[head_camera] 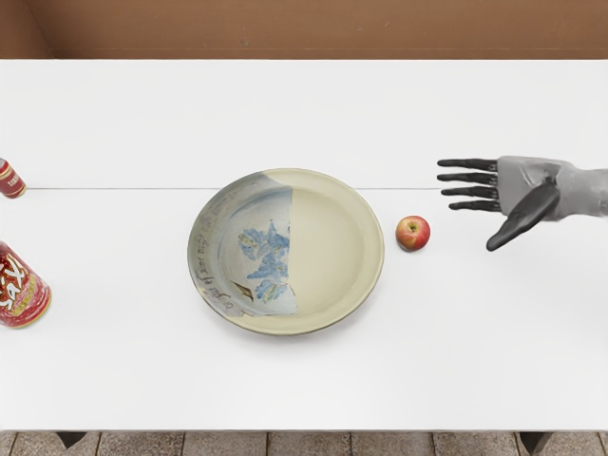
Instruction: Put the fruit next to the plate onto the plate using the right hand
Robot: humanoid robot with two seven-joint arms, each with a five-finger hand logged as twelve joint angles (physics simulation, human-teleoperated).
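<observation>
White and wide, the surface (304, 114) fills nearly the whole head view; a brown wall (304, 28) runs behind its far edge, and a strip of tiled floor (304, 445) shows below its near edge. At the middle sits a shallow round plate (337, 252); its right part is plain cream, its left part greyer with a blue pattern. Just beside the plate's right rim, with a narrow gap between them, lies 1 small red-and-yellow apple (412, 233); it rests on the surface, not on the plate.

The right robot hand (508, 195) comes in from the right edge; it is near the apple but clear of it, so the apple lies between this hand and the plate, a little nearer the camera than the palm. The hand is wide open and holds nothing; its 4 fingers (465, 178) stretch straight and spread toward the plate, and the thumb (518, 223) slants down toward the apple; whether the hand touches the surface cannot be told.

At the left edge, well apart from the plate, show 2 cans, both cropped: a large red can (19, 288) and, farther back, a small red can (9, 179).
</observation>
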